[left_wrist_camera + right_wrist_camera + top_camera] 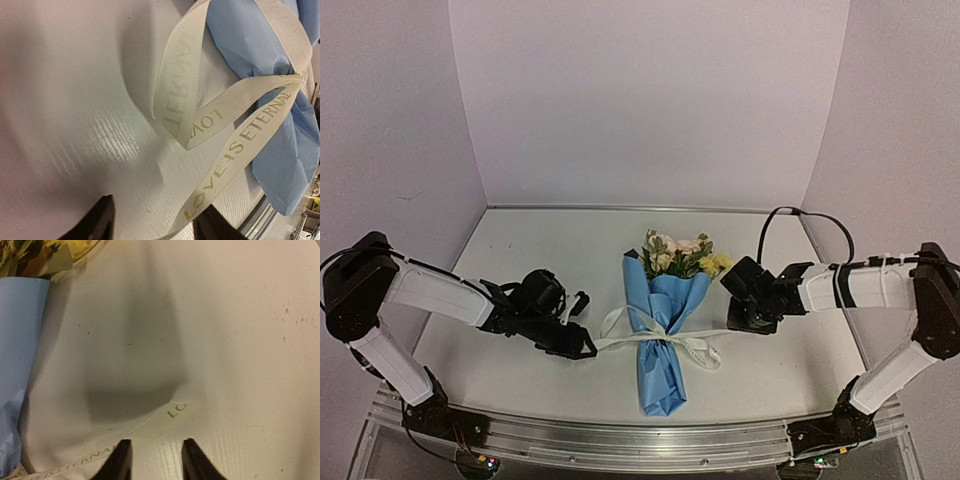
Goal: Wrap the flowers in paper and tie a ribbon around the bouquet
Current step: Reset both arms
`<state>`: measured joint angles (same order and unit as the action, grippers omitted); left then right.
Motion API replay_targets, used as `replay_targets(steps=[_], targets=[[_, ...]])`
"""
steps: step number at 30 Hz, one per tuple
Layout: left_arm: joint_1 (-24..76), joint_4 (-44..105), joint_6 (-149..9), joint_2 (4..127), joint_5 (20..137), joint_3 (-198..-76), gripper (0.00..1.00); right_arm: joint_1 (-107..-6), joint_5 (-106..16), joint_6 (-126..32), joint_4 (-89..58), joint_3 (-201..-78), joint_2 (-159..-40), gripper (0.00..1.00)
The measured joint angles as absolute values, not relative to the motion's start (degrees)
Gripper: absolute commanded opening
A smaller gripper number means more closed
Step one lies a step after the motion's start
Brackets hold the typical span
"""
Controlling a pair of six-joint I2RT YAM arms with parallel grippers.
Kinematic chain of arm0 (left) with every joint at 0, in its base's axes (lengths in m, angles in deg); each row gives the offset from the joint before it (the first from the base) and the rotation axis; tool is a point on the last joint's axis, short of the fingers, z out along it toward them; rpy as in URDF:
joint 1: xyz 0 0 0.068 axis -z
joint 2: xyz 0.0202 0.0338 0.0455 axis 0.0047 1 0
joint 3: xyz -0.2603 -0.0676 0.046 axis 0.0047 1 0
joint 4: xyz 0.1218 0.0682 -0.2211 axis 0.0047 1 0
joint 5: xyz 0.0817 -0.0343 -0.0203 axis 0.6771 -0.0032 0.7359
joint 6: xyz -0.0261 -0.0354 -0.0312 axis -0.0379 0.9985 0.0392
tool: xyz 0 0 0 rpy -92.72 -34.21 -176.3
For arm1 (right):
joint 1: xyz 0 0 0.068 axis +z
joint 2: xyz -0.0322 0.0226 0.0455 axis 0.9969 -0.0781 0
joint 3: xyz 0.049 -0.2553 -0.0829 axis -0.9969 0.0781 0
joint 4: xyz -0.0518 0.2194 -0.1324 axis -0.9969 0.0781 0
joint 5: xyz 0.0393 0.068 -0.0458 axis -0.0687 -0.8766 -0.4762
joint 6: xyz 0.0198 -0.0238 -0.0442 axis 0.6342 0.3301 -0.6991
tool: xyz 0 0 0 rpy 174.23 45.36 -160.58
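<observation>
flowers (45, 257): blurred, cropped at corner | ribbon (225, 165): runs off bottom edge

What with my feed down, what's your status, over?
Left gripper, right gripper: jaws open, ribbon end at each. Ribbon knotted around paper, flowers inside. Nothing blocking.

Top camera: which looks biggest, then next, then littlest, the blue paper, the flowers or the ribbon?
1. blue paper, clearly biggest.
2 or 3. flowers and ribbon, unsure: ribbon stretches wider but is thin, flowers are a fuller clump.
</observation>
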<state>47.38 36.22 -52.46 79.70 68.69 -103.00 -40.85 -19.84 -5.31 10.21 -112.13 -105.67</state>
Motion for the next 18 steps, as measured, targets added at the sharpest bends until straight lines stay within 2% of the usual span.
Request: replay_targets(steps=[2, 4, 6, 10, 18], targets=[[47.21, 37.19, -51.85, 77.9, 69.38, -103.15, 0.85, -40.86, -21.02, -6.34, 10.4, -113.03, -105.03, 0.96], [46.61, 38.58, -51.26, 75.31, 70.37, -104.07, 0.94, -40.88, -22.1, -7.62, 11.01, -113.74, -103.65, 0.98], [45.11, 39.66, -51.09, 72.35, 71.11, -105.86, 0.99, -40.88, -22.97, -8.79, 11.94, -114.57, -101.65, 0.98], [40.29, 40.15, -50.45, 67.83, 72.46, -110.89, 1.0, -41.37, -24.81, -10.5, 12.56, -115.24, -96.64, 0.98], [31.99, 42.83, -48.62, 67.41, 72.68, -122.01, 1.0, -43.17, -23.71, -12.99, 14.63, -115.26, -86.69, 0.98]])
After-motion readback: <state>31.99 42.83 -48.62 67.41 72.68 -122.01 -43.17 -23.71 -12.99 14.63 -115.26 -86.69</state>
